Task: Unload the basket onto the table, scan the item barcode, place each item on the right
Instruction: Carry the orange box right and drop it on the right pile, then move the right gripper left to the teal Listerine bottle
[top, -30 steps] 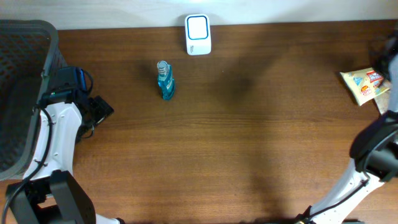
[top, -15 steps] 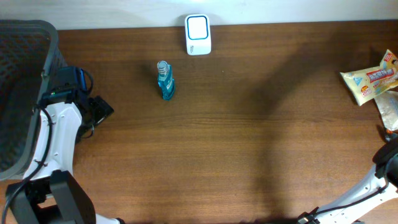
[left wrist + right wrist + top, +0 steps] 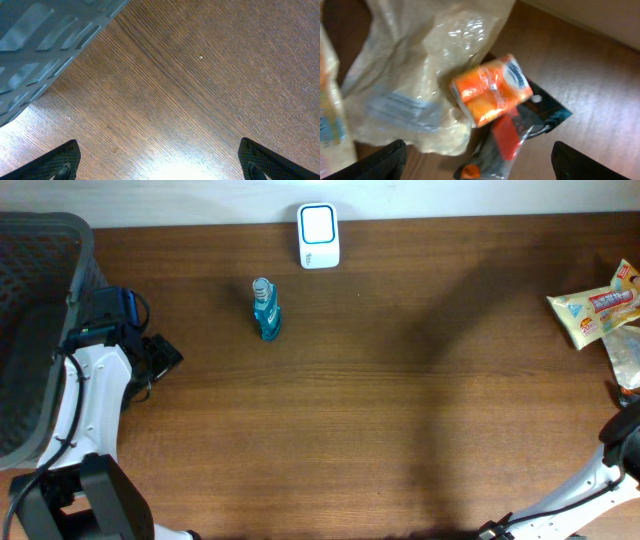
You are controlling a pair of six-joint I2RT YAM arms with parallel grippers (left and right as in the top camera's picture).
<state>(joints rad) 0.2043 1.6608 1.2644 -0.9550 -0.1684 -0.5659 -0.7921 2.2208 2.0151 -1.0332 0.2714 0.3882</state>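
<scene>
The right hand [image 3: 480, 162] stood wide and empty over the right edge of the desk [image 3: 580, 60]. Below it the orange packet [image 3: 492, 90] lay on a clear bag [image 3: 415, 85]. Judged light, soft, slippery; a pinch across its narrow width was advised. The left hand [image 3: 160, 162] stood wide, empty.

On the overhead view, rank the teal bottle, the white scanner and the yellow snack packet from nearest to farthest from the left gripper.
From the left gripper:
1. teal bottle, a little ahead and to its right.
2. white scanner, at the back edge, near the centre.
3. yellow snack packet, at the far right edge.
</scene>
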